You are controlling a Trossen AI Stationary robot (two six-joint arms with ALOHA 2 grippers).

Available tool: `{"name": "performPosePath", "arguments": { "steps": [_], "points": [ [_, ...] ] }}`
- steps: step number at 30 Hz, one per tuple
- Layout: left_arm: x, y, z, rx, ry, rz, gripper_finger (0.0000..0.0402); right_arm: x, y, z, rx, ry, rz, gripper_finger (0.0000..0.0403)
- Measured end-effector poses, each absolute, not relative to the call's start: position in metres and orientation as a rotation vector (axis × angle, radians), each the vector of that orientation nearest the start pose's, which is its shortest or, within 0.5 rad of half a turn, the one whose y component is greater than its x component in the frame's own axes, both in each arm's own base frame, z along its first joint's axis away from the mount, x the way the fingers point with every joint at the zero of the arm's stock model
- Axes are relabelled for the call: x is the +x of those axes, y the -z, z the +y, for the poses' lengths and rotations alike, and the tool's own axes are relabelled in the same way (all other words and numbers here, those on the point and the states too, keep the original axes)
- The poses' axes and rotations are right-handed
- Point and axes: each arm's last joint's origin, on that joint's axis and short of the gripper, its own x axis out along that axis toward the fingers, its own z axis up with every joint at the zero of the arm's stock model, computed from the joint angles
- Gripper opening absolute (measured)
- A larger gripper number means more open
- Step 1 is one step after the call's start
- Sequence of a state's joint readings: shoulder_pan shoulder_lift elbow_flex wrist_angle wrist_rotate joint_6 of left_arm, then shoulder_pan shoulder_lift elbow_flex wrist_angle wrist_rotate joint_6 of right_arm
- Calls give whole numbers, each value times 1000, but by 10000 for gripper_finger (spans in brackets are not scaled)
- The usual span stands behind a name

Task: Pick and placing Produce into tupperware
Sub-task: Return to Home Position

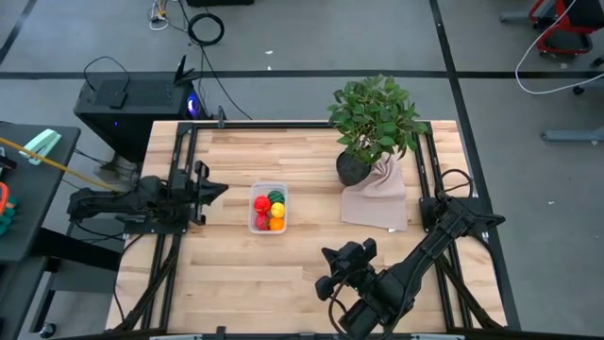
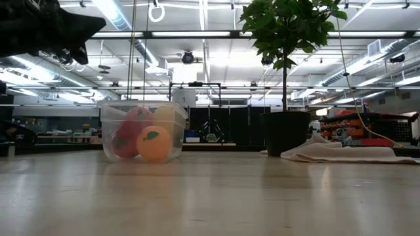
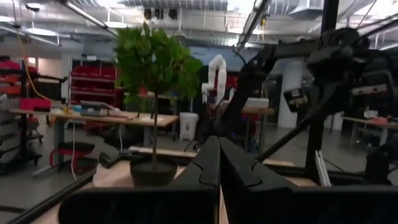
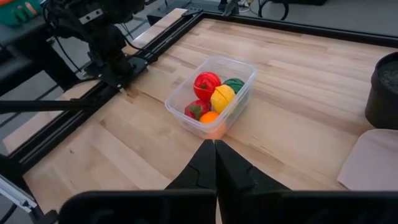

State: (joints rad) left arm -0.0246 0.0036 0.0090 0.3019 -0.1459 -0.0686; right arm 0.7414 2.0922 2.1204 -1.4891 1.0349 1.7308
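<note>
Tupperware (image 4: pixel 176 107) lies beyond right gripper (image 4: pixel 215 143) (fingers closed)

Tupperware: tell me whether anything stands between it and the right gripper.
Nothing visible does. Only bare table lies between the right gripper, jaws shut, and the tupperware. The flower pot and cloth sit off to one side.
</note>
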Motion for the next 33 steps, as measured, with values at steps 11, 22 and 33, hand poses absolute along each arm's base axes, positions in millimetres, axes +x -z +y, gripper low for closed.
{"name": "performPosePath", "arguments": {
  "steps": [11,22,33],
  "points": [
    [97,-177,0,-104,-38,-116,5,315,-318,254,455,817,378,0],
    [97,-171,0,-152,-39,-54,22,315,-323,253,444,831,170,0],
    [97,-170,0,-171,-40,-44,11,282,-319,288,534,716,-25,0]
  ]
}}
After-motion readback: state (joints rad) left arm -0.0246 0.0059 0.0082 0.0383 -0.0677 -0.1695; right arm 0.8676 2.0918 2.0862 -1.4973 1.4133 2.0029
